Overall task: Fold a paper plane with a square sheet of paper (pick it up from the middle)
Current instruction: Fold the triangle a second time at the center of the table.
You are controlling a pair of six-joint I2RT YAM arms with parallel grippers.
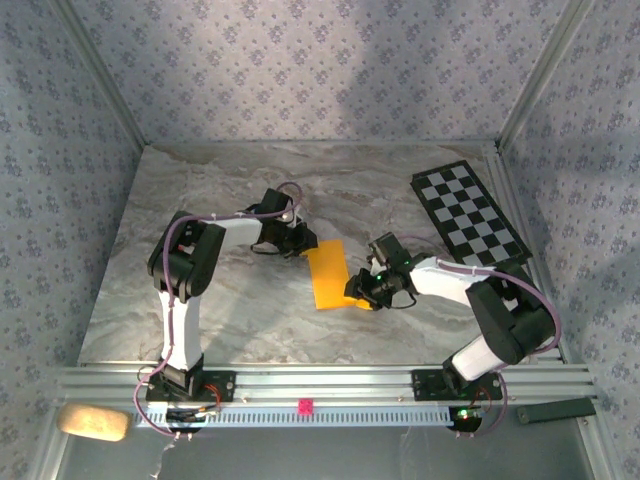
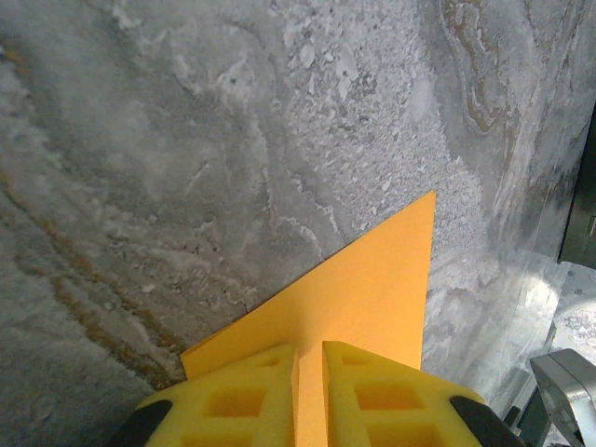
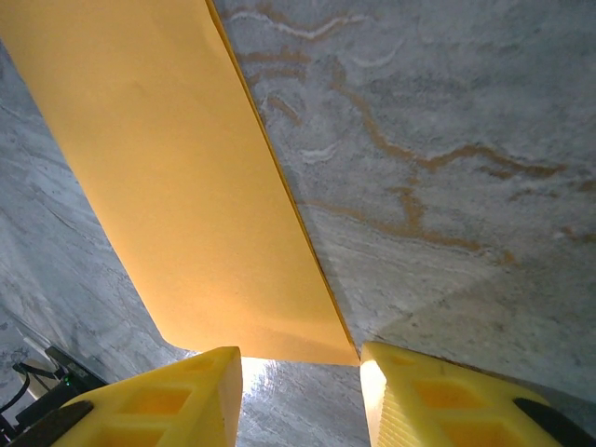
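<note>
Paper [image 1: 329, 276] sits mid-tabletop [image 1: 200, 320], folded to a narrow rectangle with its long axis running near to far. Left gripper [image 2: 310, 396] is at the far-left end, fingers [image 2: 233, 405] pinched on the sheet, which runs straight into the slit between them. Right gripper [image 3: 298, 391] is at the near-right corner, fingers [image 3: 447, 405] apart with nothing between them. The paper's short edge lies just ahead of the gap. It may be slightly raised there; can't be sure.

Step in hand looks like securing the second corner for the next fold. To do it well:
- Right fingers should come in square to the short edge and take a shallow bite at the corner, so the layers don't crumple.
- Left should hold the pinch without pulling, or the crease skews.
- Edges should line up before pressing.

Room: bare marble all round the sheet. Checkered board [image 1: 468, 212] is far right, well apart. The arms face each other across the paper, so wrist-to-wrist contact is the main risk.
</note>
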